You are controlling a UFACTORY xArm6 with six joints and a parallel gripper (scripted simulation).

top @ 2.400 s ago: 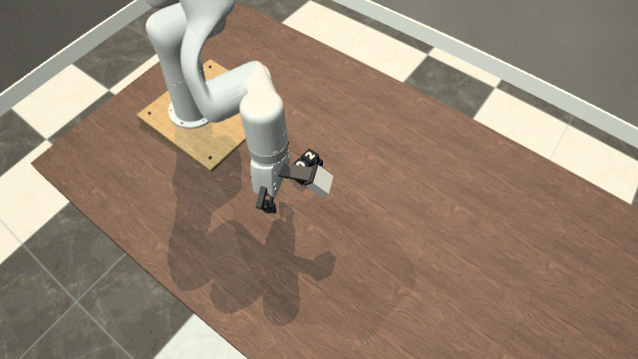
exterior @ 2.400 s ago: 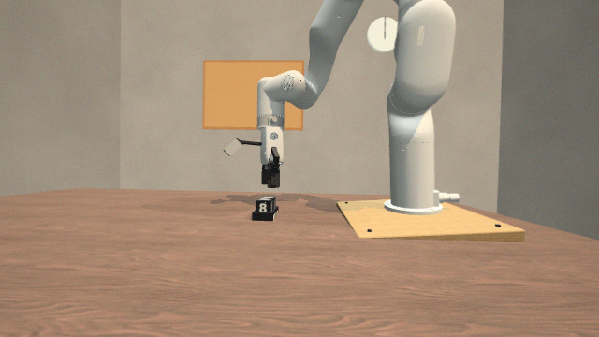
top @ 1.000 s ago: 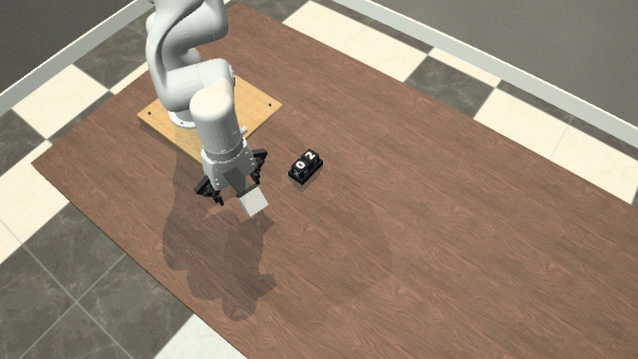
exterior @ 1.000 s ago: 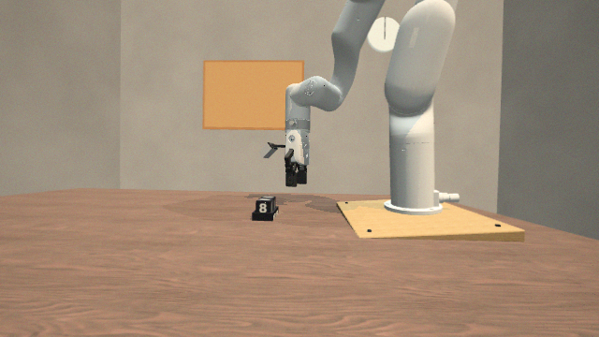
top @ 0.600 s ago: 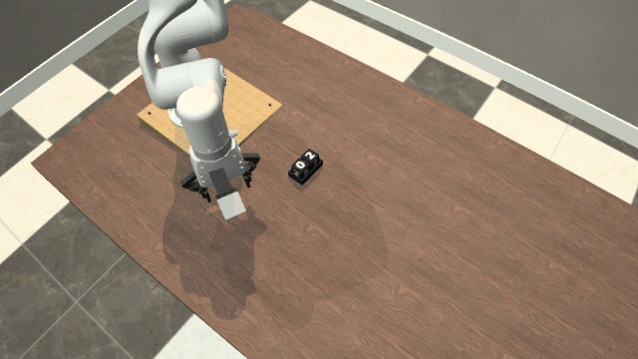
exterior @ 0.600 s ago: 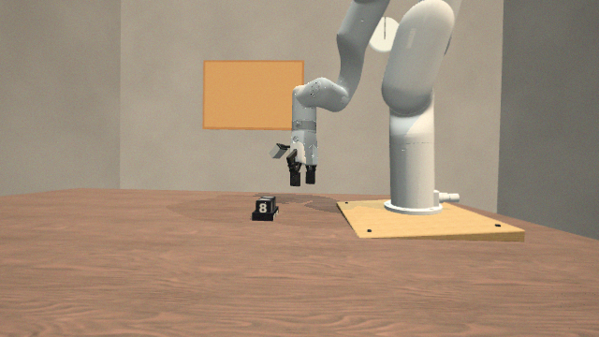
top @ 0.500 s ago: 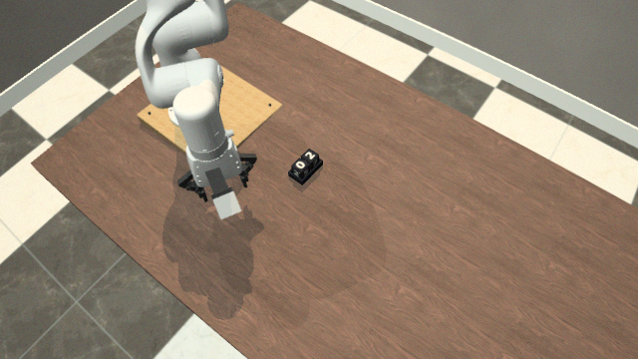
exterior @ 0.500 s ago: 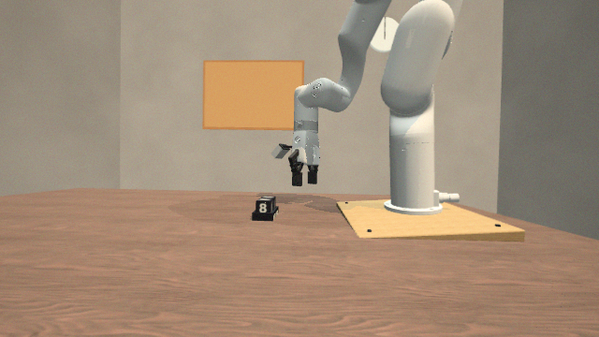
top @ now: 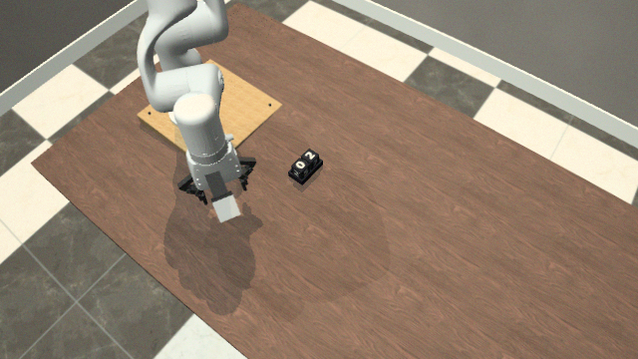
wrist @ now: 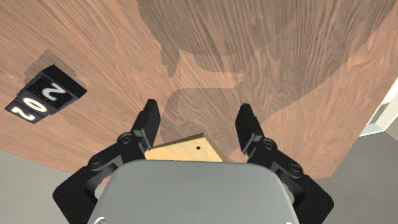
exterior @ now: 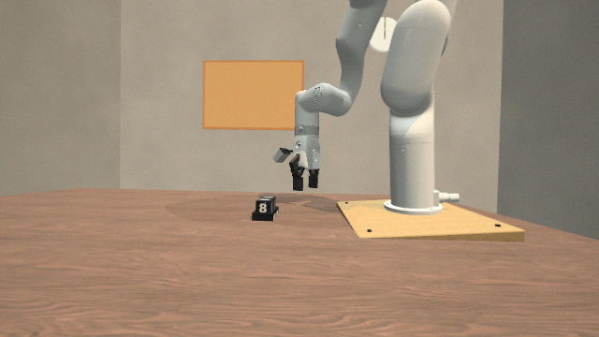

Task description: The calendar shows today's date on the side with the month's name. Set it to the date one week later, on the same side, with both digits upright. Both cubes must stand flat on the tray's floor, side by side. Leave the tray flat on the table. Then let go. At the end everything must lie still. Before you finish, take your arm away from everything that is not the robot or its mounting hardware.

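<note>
The gripper point(wrist: 198, 125) hangs above the table point(top: 399, 209) with its jaws spread wide and nothing between them; both black fingers point down at bare wood. Directly under and just behind the jaws, in the wrist view, the pale corner of the base plate point(wrist: 187, 149) pokes out, its edge running beneath the gap. The arm's shadow falls on the wood ahead of the jaws. The calendar point(top: 305, 166) sits well off to one side of the jaws, not under them: in the wrist view it lies far left of the left finger, near that picture's edge. Its tray point(top: 300, 179) rests flat on the table, and the two cubes point(wrist: 54, 88) stand in it side by side, touching, with 0 and 2 on their top faces. From the exterior view an 8 shows on the end face of the near cube point(exterior: 265, 205), and the jaws hang higher than the cube tops. Open wood surrounds the calendar on every side, and the table's edges lie far from it.
</note>
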